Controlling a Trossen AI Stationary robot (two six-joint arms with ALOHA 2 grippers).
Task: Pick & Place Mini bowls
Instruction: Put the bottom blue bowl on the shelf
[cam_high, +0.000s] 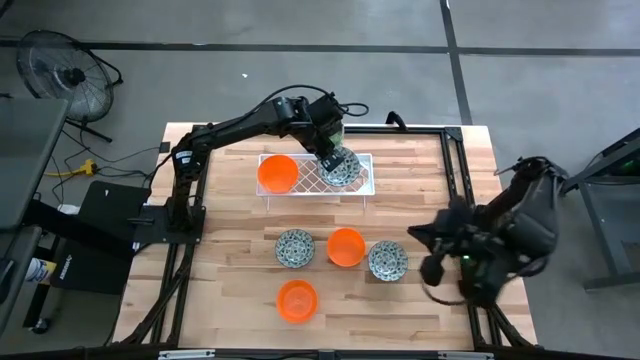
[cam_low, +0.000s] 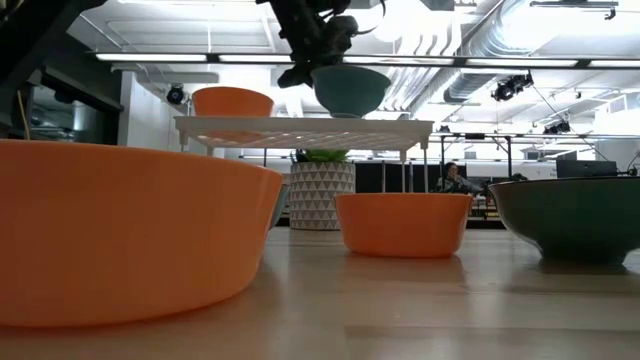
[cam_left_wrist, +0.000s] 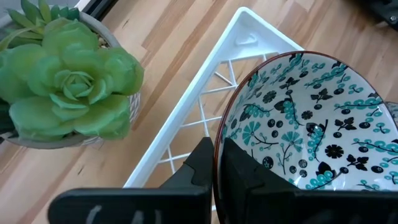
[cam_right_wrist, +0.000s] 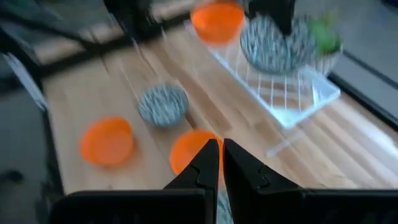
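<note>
A white wire rack stands at the table's far middle, with an orange mini bowl on its left half. My left gripper is shut on a speckled mini bowl over the rack's right half. Two speckled bowls and two orange bowls rest on their bases on the table's near half. My right gripper hangs shut at the table's right side, higher than the right speckled bowl and to the right of it, touching nothing. My left gripper pinches the speckled bowl's rim, one finger outside the wall and one inside. The fingers slant down from the table's far left. The bowl sits upright at the rack's top; whether its base touches the rack I cannot tell.
A green potted plant stands just beyond the rack's far edge, close to my left gripper. A dark metal frame runs along the table's far and right sides. There is bare wood between the rack and the row of bowls.
</note>
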